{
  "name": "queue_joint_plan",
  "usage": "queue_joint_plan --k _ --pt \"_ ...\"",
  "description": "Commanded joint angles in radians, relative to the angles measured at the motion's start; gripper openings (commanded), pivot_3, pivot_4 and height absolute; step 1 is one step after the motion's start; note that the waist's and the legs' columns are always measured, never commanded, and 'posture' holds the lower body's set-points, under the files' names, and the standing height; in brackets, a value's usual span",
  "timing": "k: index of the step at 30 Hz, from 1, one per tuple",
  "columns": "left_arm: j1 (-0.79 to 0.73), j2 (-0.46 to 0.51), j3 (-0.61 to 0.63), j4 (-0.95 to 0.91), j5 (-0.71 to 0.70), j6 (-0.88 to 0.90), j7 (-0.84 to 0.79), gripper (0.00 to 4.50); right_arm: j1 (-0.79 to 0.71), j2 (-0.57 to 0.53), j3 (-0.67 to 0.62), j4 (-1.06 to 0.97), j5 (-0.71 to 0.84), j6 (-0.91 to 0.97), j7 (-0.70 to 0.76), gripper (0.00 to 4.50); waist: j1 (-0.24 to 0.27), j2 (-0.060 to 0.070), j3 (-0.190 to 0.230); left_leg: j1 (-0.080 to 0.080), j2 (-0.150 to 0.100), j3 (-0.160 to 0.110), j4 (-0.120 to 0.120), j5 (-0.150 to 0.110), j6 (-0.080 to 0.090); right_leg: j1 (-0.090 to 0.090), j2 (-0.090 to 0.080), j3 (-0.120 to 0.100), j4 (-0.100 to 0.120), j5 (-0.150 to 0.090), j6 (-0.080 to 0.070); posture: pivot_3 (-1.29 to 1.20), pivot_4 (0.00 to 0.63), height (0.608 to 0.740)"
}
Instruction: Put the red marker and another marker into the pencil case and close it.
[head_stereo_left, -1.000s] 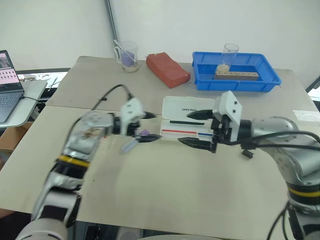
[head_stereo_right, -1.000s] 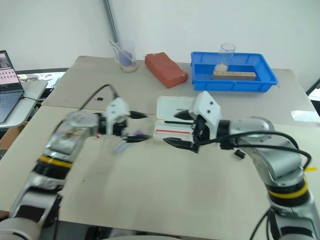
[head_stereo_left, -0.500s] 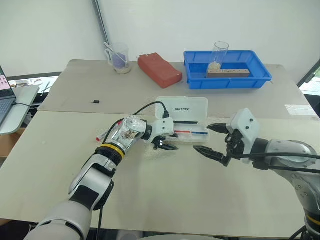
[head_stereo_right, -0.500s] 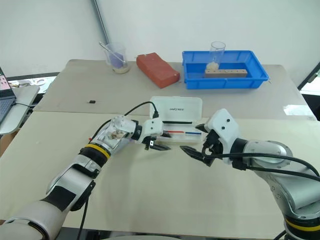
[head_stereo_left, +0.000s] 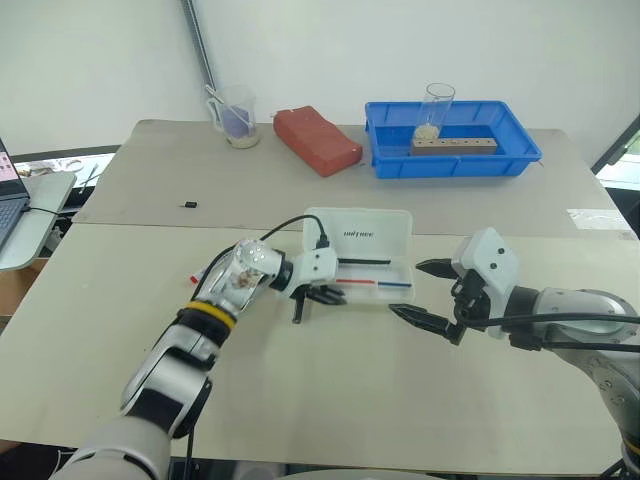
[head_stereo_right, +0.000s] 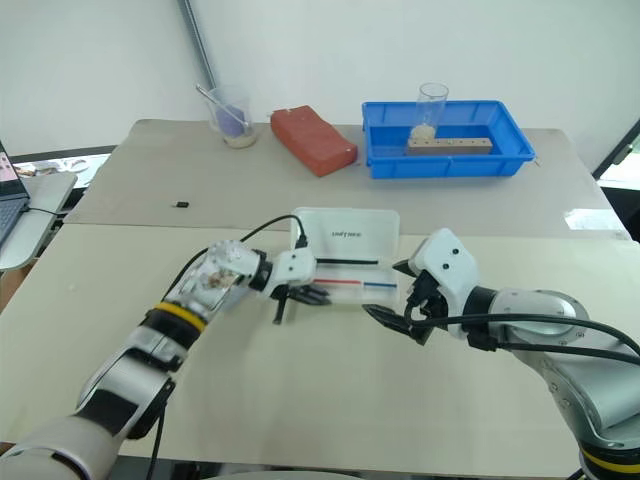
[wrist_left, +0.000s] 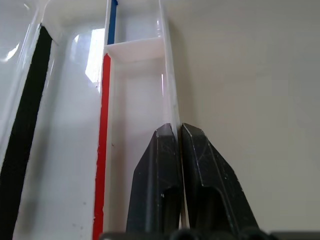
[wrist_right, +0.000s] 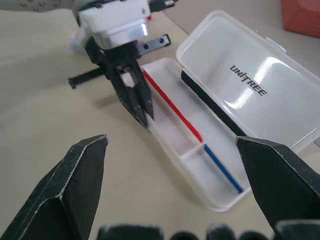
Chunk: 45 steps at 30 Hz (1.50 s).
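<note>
Case (head_stereo_left: 362, 255) lies open mid-table, long axis across, lid (wrist_right: 252, 92) back flat; a red strip and a blue one run lengthwise inside. Likely light, stiff, slippery plastic; lid's free edge looks the best hold. Left gripper (wrist_left: 179, 132) clenched on the case's front wall. Right gripper (wrist_right: 175, 165) spread wide, empty, near the case's right end.

**Surfaces around the pencil case**

The pencil case (wrist_right: 235, 95) is glossy translucent white plastic, its lid catching glare; the table (head_stereo_left: 330, 400) beneath it is matt, smooth beige board; behind the case, the blue tray (head_stereo_left: 455, 155) is shiny moulded plastic; the left gripper (wrist_left: 179, 150) has matt black, finely scratched plastic fingers (wrist_left: 200, 165).
</note>
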Motion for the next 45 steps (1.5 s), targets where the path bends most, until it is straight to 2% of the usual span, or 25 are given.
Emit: queue_joint_plan --k 1,5,9,11,12,16,17,19,20,24,26,30,33,36,40,45 --pt "0.108 0.057 -0.01 -0.283 -0.018 0.127 0.006 0.05 0.017 -0.025 -0.017 -0.016 0.008 -0.047 0.04 4.5 0.0 0.001 0.0 0.0 0.0 0.0 0.0 0.0 0.0 0.001 0.0 0.0 0.0 0.0 0.0 0.0 0.15 0.74" --pt "0.202 0.092 -0.027 -0.435 -0.013 0.219 0.034 0.05 0.028 -0.022 0.008 0.006 -0.008 -0.078 0.053 4.5 0.007 0.0 0.0 0.0 0.0 -0.001 0.002 0.0 0.0 0.002 0.0 0.0 0.0 -0.001 0.001 0.0 0.15 0.74" --pt "0.213 0.097 -0.029 -0.476 -0.015 0.262 0.067 0.05 0.035 -0.023 0.028 0.031 -0.028 -0.113 0.071 4.5 0.008 0.0 0.0 0.0 0.0 -0.001 0.005 0.0 0.0 0.004 0.0 0.0 0.0 -0.002 0.002 0.0 0.15 0.74" --pt "0.21 0.099 -0.024 -0.484 -0.018 0.267 0.077 0.76 0.03 -0.025 0.039 0.047 -0.039 -0.13 0.083 4.5 0.006 -0.001 0.0 0.0 0.0 -0.001 0.005 0.0 0.0 0.004 0.0 0.0 0.0 -0.003 0.004 0.0 0.15 0.74" --pt "0.21 0.101 -0.021 -0.49 -0.019 0.266 0.082 0.95 0.023 -0.025 0.046 0.058 -0.044 -0.137 0.089 4.5 0.005 -0.001 0.0 0.0 0.0 -0.001 0.005 0.0 0.0 0.003 0.0 0.0 0.0 -0.003 0.004 0.0 0.15 0.74" --pt "0.217 0.12 -0.002 -0.54 -0.038 0.298 0.097 2.81 -0.002 -0.025 0.07 0.094 -0.064 -0.165 0.109 4.5 0.004 -0.001 0.0 0.0 0.0 -0.002 0.005 0.0 0.0 0.003 0.0 0.0 0.0 -0.003 0.003 0.0 0.15 0.74" --pt "0.221 0.131 0.003 -0.56 -0.045 0.308 0.095 3.16 -0.008 -0.025 0.074 0.102 -0.069 -0.17 0.114 4.5 0.004 -0.001 0.0 0.0 0.0 -0.002 0.005 0.0 0.0 0.003 0.0 0.0 0.0 -0.003 0.003 0.0 0.15 0.74" --pt "0.229 0.153 0.01 -0.593 -0.059 0.324 0.093 4.18 -0.018 -0.023 0.082 0.112 -0.074 -0.177 0.121 4.5 0.005 0.0 0.0 0.0 0.0 -0.002 0.005 0.0 0.0 0.003 0.0 0.0 0.0 -0.003 0.003 0.0 0.15 0.74" --pt "0.231 0.165 0.017 -0.616 -0.068 0.336 0.093 4.44 -0.024 -0.023 0.085 0.119 -0.077 -0.181 0.124 4.5 0.005 0.0 0.0 0.0 0.0 -0.002 0.005 0.0 0.0 0.003 0.0 0.0 0.0 -0.003 0.003 0.0 0.15 0.74" --pt "0.218 0.229 0.078 -0.739 -0.148 0.433 0.076 4.44 -0.054 -0.027 0.092 0.133 -0.074 -0.185 0.143 4.5 0.005 0.0 0.0 0.0 0.0 -0.002 0.005 0.0 0.0 0.003 0.0 0.0 0.0 -0.003 0.003 0.0 0.15 0.74" --pt "0.185 0.249 0.136 -0.777 -0.231 0.558 0.076 4.44 -0.081 -0.025 0.093 0.136 -0.066 -0.176 0.148 4.5 0.006 0.0 0.0 0.0 0.0 -0.002 0.005 0.0 0.0 0.003 0.0 0.0 0.0 -0.003 0.003 0.0 0.15 0.74" --pt "0.093 0.239 0.304 -0.65 -0.314 0.694 0.178 4.44 -0.196 0.032 0.101 0.122 -0.006 -0.118 0.107 4.5 0.004 0.0 0.001 0.0 0.0 -0.002 0.005 0.0 0.0 0.003 0.0 0.0 0.001 -0.004 0.005 0.0 0.15 0.74" --pt "0.051 0.244 0.418 -0.467 -0.3 0.647 0.291 4.44 -0.299 0.087 0.135 0.11 0.026 -0.077 0.073 4.5 -0.001 0.0 0.0 0.001 0.0 -0.004 0.005 0.0 0.0 0.003 0.001 -0.001 0.002 -0.004 0.005 0.0 0.15 0.74" --pt "0.061 0.279 0.471 -0.27 -0.256 0.532 0.354 4.44 -0.407 0.145 0.179 0.13 0.035 -0.053 0.048 4.5 -0.004 0.003 -0.001 0.001 0.0 -0.005 0.003 0.0 0.0 0.001 0.002 0.0 0.002 -0.003 0.002 0.0 0.15 0.74" --pt "0.091 0.301 0.483 -0.044 -0.242 0.412 0.341 4.44 -0.515 0.219 0.217 0.176 0.038 -0.034 0.019 4.5 0.002 0.001 0.0 0.0 0.0 -0.005 0.002 0.0 0.0 -0.001 0.002 0.0 0.004 -0.001 -0.002 0.0 0.15 0.74" --pt "0.093 0.311 0.446 0.15 -0.203 0.302 0.3 4.44 -0.554 0.255 0.255 0.198 0.016 -0.043 0.012 4.5 0.02 -0.001 0.0 0.0 0.0 -0.004 0.004 0.0 0.0 -0.003 0.0 -0.003 0.004 -0.001 -0.003 0.0 0.15 0.74"
